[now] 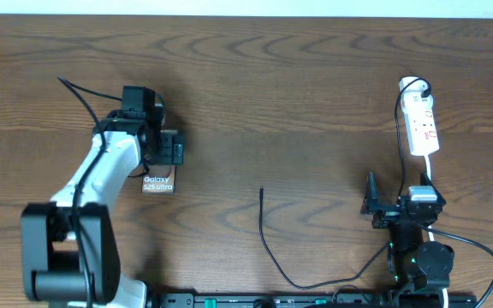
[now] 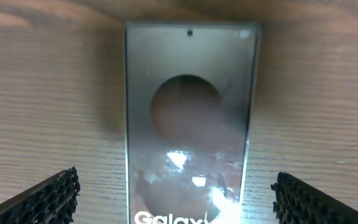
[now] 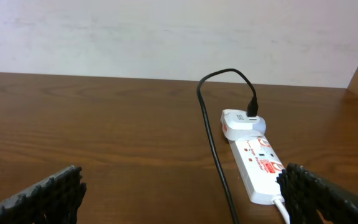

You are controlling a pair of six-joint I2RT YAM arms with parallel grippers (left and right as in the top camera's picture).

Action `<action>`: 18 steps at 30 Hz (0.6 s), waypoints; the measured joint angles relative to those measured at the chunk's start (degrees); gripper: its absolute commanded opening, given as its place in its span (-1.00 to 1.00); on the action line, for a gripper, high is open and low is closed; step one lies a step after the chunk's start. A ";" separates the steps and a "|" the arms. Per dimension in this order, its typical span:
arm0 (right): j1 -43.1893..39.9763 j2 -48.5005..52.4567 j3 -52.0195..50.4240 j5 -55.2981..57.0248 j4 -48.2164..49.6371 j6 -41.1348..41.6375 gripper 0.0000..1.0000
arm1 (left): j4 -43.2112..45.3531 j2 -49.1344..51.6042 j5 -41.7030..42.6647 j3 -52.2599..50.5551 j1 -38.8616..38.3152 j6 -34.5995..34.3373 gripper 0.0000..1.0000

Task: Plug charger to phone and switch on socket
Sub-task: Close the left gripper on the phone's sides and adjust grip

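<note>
Nothing looks done: the charger [image 1: 261, 210] lies loose on the counter [image 1: 315, 68], well right of the phone [image 2: 188, 112]. The left claw [image 2: 179, 198] gapes above it; the right claw [image 3: 179, 196] gapes toward the socket [image 3: 257, 165].

Phone [image 1: 157, 183] at left on the surface [image 1: 298, 85]; charger [image 1: 268, 244] tip at centre; socket [image 1: 421, 127] far right, well apart.

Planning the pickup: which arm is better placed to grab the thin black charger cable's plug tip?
Probably right: the open right tool is free beside the thin black charger cable, while the left tool straddles the glossy dark smartphone, ready to steady it.
</note>
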 measured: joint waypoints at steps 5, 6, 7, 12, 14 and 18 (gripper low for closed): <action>0.00 0.00 0.00 0.00 0.02 -0.02 0.99 | 0.00 5.38 0.00 -0.02 0.00 0.02 0.96; 0.00 0.00 0.00 0.00 0.00 0.00 0.99 | 0.00 5.95 0.00 -0.11 0.00 0.02 0.95; 0.00 0.00 0.00 0.00 0.00 0.00 0.99 | -0.02 6.16 0.00 -0.22 -0.02 0.02 0.95; 0.00 0.00 0.00 0.00 0.00 0.00 0.99 | -0.09 6.16 0.50 -0.22 -0.02 0.39 0.96; 0.00 0.00 0.00 0.00 0.00 -0.02 0.98 | -0.07 6.16 1.77 -0.22 0.00 0.66 0.96; 0.00 0.00 0.00 0.00 0.00 0.00 0.99 | -0.07 6.16 3.17 -0.22 0.00 1.16 0.96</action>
